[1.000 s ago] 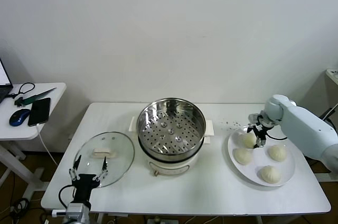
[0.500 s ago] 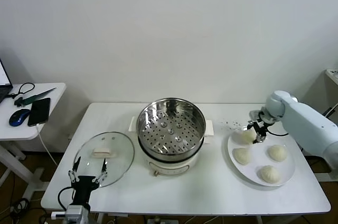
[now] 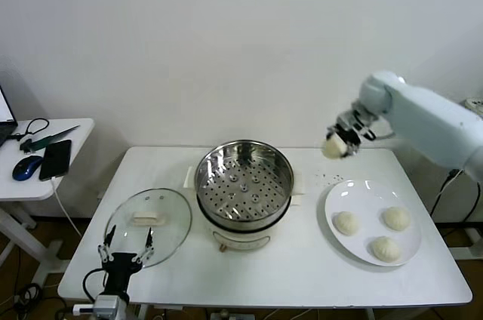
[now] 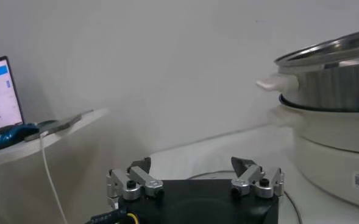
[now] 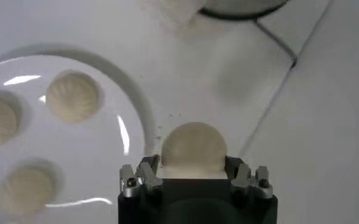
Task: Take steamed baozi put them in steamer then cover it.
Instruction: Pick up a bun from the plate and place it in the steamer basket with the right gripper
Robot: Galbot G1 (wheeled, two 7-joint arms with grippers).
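Steamed baozi: you have one [image 3: 333, 147] lifted clear of the table, pinched between the jaws of your right gripper [image 3: 341, 143], which hangs in the air above the table's back edge, between the steamer [image 3: 244, 183] and the white plate [image 3: 353, 192]. In the right wrist view the bun [image 5: 193, 148] sits snug between the two fingers [image 5: 141, 177], its rounded top bulging past them, with the plate [image 5: 136, 115] below and off to one side.

Three more baozi [image 3: 346, 223] lie on that plate at your right: two side by side across its middle and one [image 3: 385, 248] nearer the front edge. None of them touch each other.

The steamer stands at the middle of the table, its perforated steel basket uncovered, on the cream-white base. The glass lid [image 3: 149, 226] lies flat on the table to the steamer's left, just beside it, white handle up.

Your left gripper [image 3: 126, 255] is parked low at the table's front left corner, just in front of the lid, its jaws spread wide and holding nothing. A side table [image 3: 74, 141] with a mouse and phone stands further left.
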